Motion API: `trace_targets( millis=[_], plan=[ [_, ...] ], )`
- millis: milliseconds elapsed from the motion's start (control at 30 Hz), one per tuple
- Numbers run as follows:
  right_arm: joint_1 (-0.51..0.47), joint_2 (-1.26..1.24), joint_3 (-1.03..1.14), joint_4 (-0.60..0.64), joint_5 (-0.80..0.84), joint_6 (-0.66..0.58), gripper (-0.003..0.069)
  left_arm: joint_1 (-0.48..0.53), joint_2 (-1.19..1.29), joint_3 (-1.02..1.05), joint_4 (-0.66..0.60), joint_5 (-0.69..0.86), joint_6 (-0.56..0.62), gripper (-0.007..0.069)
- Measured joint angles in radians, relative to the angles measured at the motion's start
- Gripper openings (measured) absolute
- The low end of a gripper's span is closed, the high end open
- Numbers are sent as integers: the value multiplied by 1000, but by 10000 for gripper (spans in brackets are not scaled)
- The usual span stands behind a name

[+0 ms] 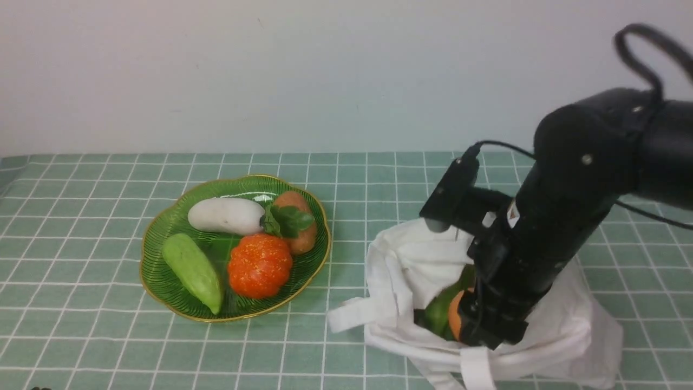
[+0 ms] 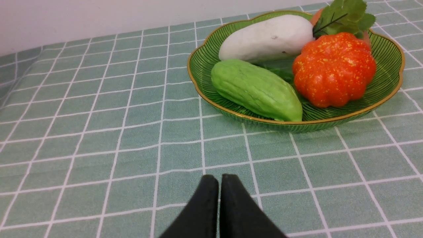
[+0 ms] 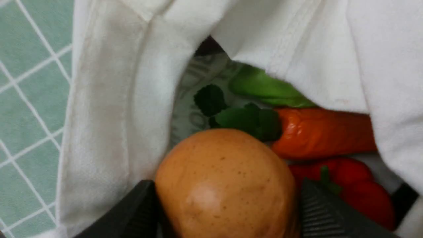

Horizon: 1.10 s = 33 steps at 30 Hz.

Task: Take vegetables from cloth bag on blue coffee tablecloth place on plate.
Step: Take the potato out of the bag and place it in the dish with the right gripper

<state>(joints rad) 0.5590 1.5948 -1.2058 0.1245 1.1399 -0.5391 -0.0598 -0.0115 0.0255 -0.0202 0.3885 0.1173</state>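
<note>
The white cloth bag (image 1: 411, 260) lies open on the teal checked tablecloth (image 1: 379, 179) at the right. My right gripper (image 1: 476, 325) reaches into it. In the right wrist view my right gripper (image 3: 228, 185) is shut on the tan-orange potato (image 3: 224, 181), one finger on each side. Behind it in the bag (image 3: 109, 115) lie an orange carrot (image 3: 324, 132), a red piece (image 3: 360, 188) and a green piece (image 3: 264, 87). The green plate (image 1: 157, 233) at the left holds several vegetables. My left gripper (image 2: 219, 180) is shut and empty, low over the cloth before the plate (image 2: 386, 53).
On the plate lie a white radish (image 1: 224, 215), a light green gourd (image 1: 192, 271), an orange pumpkin (image 1: 260, 265) and a brown root with leaves (image 1: 295, 219). A bag strap (image 1: 357, 314) trails toward the plate. A pale wall stands behind the table.
</note>
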Motion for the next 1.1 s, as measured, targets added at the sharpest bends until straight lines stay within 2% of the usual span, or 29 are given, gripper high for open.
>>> trace_targets(
  millis=[133,333,467,533,633,833,1100],
  plan=[
    [0,-56,-1,-32,-17,16,491,0,0,0,0,0,0,-8],
    [-3,-39,-1,-178,-88,137,491,0,0,0,0,0,0,-8],
    [-53,43,-1,-366,-132,345,491,0,0,0,0,0,0,-8],
    [-82,67,-1,-420,-156,437,491,0,0,0,0,0,0,-8],
    [-93,58,-1,-432,-190,482,491,0,0,0,0,0,0,-8],
    [-65,-69,-1,-360,-278,476,491,0,0,0,0,0,0,-8],
    [-64,-174,-51,-353,-283,548,491,0,0,0,0,0,0,-8]
  ],
)
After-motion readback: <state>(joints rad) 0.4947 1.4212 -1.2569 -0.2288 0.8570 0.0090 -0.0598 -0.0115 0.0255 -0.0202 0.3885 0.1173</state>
